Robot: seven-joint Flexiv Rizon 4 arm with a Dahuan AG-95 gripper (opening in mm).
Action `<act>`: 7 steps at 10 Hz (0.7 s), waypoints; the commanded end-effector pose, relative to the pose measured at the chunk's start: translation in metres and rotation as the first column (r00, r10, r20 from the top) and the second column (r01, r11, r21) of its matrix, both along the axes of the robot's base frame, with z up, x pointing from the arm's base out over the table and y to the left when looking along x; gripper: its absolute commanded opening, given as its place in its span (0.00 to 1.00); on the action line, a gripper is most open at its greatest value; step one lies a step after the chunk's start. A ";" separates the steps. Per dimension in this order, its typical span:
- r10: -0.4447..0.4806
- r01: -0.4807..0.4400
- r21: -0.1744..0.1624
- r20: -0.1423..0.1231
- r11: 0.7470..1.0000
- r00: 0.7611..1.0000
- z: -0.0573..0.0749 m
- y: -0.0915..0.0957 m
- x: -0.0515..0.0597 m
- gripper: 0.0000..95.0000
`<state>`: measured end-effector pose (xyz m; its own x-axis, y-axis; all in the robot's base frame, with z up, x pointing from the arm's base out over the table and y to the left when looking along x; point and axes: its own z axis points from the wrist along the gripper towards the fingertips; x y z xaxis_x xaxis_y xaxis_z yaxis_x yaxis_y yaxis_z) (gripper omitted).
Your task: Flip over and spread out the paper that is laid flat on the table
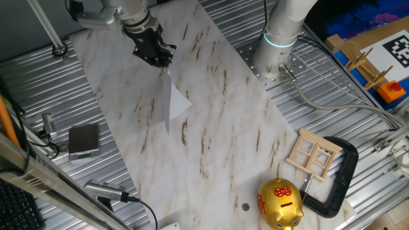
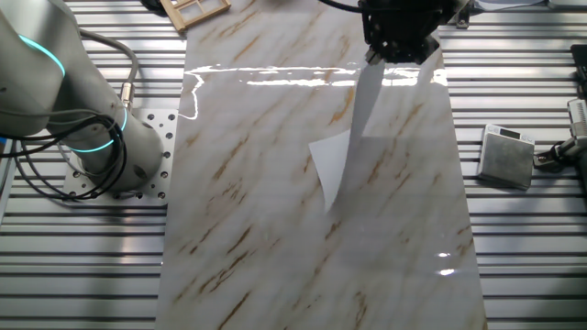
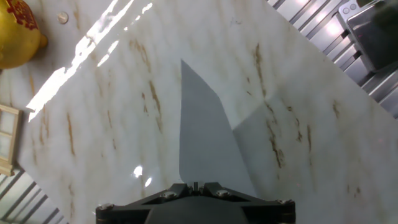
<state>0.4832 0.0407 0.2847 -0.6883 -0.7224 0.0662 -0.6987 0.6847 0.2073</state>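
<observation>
The paper [image 1: 174,102] is a plain white sheet hanging from my gripper [image 1: 163,66] above the marble-look table [image 1: 211,128]. It hangs almost edge-on, with its lower end near the table surface. In the other fixed view the paper [image 2: 347,147] droops from the gripper [image 2: 376,60] at the table's far right. In the hand view the paper [image 3: 202,143] runs straight out from between the fingers, and the gripper [image 3: 196,185] is shut on its edge.
A small grey box [image 1: 84,140] sits on the ribbed metal left of the table. A gold piggy bank [image 1: 279,203], a wooden frame [image 1: 313,153] and a black clamp [image 1: 339,179] lie at the near right end. The arm's base [image 1: 281,38] stands at the right.
</observation>
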 end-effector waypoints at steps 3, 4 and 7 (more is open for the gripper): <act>0.010 -0.010 0.002 0.018 1.000 1.000 -0.001 0.000 0.000 0.40; 0.012 -0.012 0.001 0.020 1.000 1.000 -0.001 0.000 0.000 0.40; 0.020 -0.020 -0.003 0.029 1.000 0.999 -0.001 -0.001 -0.002 0.20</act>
<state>0.4818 0.0394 0.2830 -0.6752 -0.7358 0.0508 -0.7174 0.6712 0.1867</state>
